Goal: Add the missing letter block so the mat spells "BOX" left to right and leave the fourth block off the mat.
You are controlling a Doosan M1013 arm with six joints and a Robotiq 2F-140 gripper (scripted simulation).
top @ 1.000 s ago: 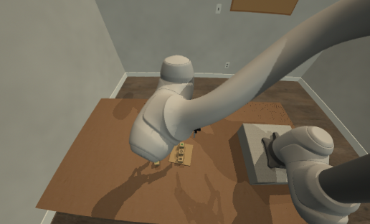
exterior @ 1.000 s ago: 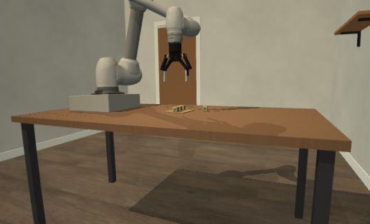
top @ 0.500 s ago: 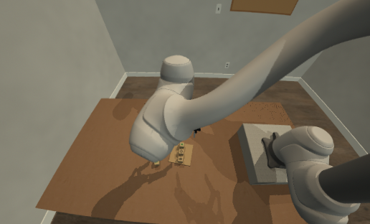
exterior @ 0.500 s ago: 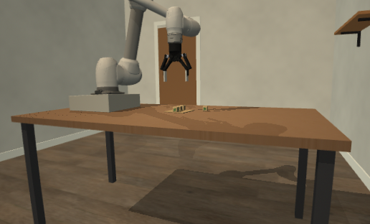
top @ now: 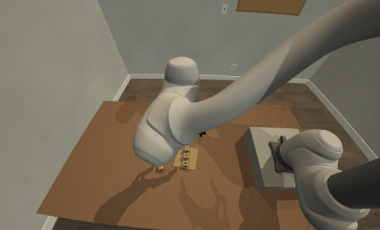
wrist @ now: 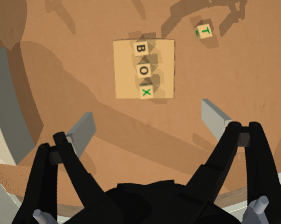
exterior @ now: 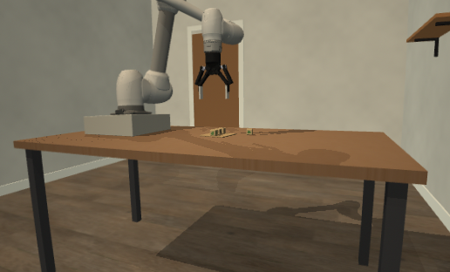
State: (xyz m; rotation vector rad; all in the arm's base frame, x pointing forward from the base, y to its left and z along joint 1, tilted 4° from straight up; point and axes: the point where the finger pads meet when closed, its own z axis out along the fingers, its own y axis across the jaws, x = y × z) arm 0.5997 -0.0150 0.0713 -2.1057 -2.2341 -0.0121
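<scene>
In the wrist view three blocks stand on the tan mat (top: 193,159) (exterior: 231,134) (wrist: 123,75), letters up: B block (wrist: 141,48) (top: 185,163), O block (wrist: 144,70) (top: 185,155) and green X block (wrist: 146,92) (top: 186,149) (exterior: 213,132). From the base they read B, O, X left to right. The row is straight, slightly slanted to the mat, with small gaps; the X block is close to the mat's edge. The green T block (wrist: 205,31) (top: 160,167) (exterior: 249,132) lies off the mat, beyond it from the base. My gripper (exterior: 214,97) (wrist: 147,115) is open and empty, high above the table.
The robot's base stands on a grey plinth (top: 258,158) (exterior: 110,125) (wrist: 3,100) on the brown table (top: 96,147) (exterior: 267,150). The arm hides part of the table in the top view. A wall shelf (exterior: 441,23) is at the right in the exterior view.
</scene>
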